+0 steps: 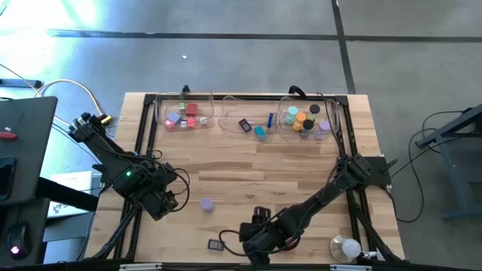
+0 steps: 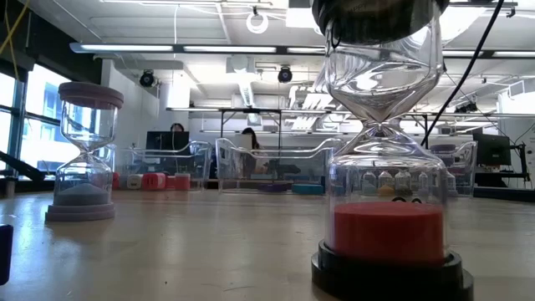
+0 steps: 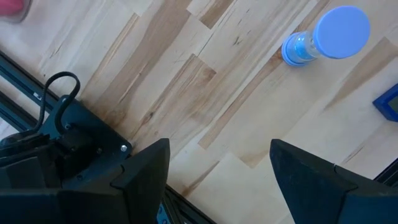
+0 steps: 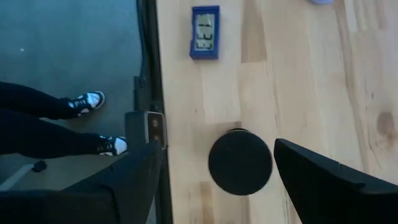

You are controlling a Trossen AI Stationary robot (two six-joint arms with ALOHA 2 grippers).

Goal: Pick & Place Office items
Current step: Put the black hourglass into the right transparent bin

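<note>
Black-capped hourglass (image 4: 240, 162) with red sand stands at lower centre of the high view, below the right gripper's (image 4: 217, 180) wide-open fingers, ungripped. Lavender hourglass (image 1: 206, 203) stands just left of it. Left gripper (image 3: 219, 180) open, empty, lower left.

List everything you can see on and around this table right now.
clear trays: three, far edge
blocks: several, red, pink, lavender, left tray
dark clip, blue stick, teal piece: one each, middle tray
small hourglasses: several, teal, orange, black, lilac, right tray
lavender hourglass: one, open table
black hourglass: one, red sand, before right tool
blue rectangular piece: one, near edge
white bulb: one, near right corner
person's legs: dark trousers, beside table
left tool: open, above bare wood
right tool: open
</note>
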